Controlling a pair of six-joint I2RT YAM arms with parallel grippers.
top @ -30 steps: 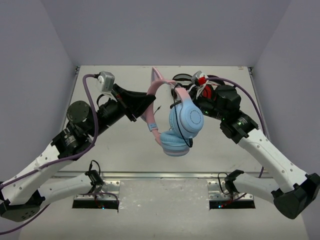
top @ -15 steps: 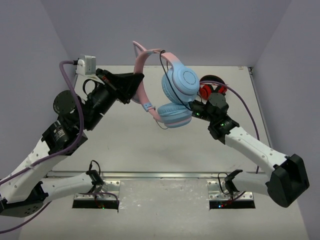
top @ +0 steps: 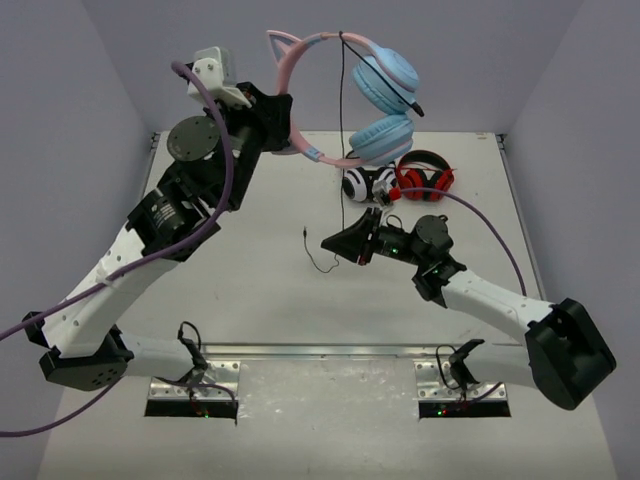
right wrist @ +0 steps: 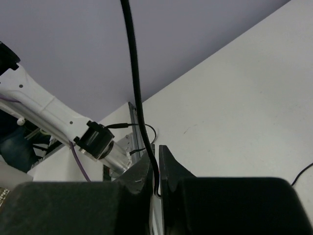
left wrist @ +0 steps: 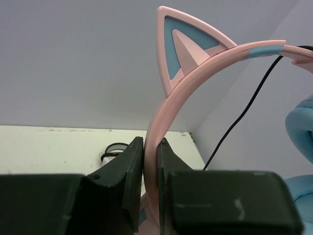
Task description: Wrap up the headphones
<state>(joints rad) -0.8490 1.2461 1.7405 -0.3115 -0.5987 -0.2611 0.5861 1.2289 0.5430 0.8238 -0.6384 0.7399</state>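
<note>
Left gripper (top: 278, 128) clamps the headband aloft, right gripper (top: 333, 243) pinches the cable below

Both fingers of the left gripper (left wrist: 151, 147) are pressed onto the pink headband (left wrist: 168, 105), one on each face of it, just below one of the cat ears (left wrist: 188, 46). That arm is raised well above the table (top: 230, 290), so the headphones (top: 385, 85) hang in the air near the back wall. The band arches to the right, and the two light-blue earcups sit one above the other at its far end. Both earcups show in part at the right edge of the left wrist view.

From the top of the band the thin black cable (top: 342, 130) drops straight down to the left of the earcups. It reaches the right gripper, which sits low over the middle of the table with its fingers pointing left. In the right wrist view the cable (right wrist: 134, 73) comes down from above and passes into the narrow slot between the right gripper's (right wrist: 155, 164) fingers, which stand almost together on it. Past the grip, the loose end curls on the table and finishes at its plug (top: 303, 232), a little left of the fingertips.

Black-and-white headphones (top: 365, 185) and red-and-black headphones (top: 425, 178) lie side by side on the table behind the right gripper, apart from both arms
</note>
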